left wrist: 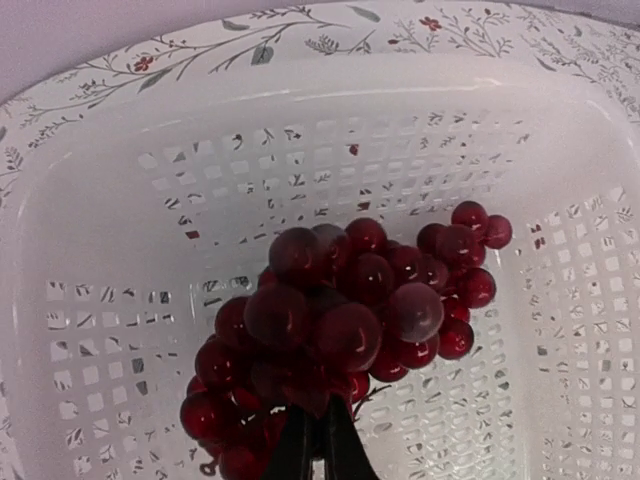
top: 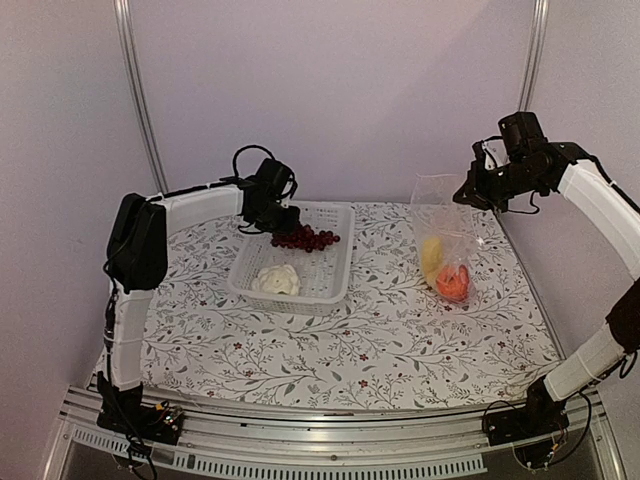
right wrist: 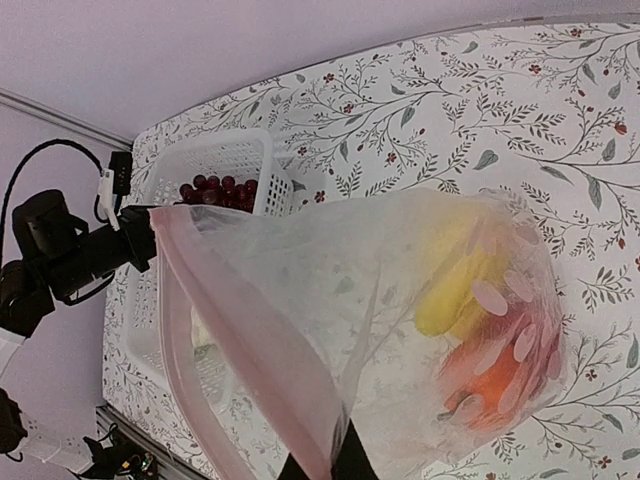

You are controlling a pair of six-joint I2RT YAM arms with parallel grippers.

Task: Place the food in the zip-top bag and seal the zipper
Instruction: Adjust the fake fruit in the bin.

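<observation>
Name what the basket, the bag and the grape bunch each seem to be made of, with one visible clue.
Basket: rigid white plastic, glossy, with moulded grid holes. Bag: thin clear plastic film, crinkled and shiny. Grape bunch: probably hard plastic; smooth, glossy dark red beads.

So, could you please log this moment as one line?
left pincer: shut on grapes over basket | right pincer: holds bag mouth | cauliflower: in basket | yellow pieces: in bag

Dark red grapes (left wrist: 350,320), white basket (left wrist: 120,200), floral tablecloth (top: 400,340).
</observation>
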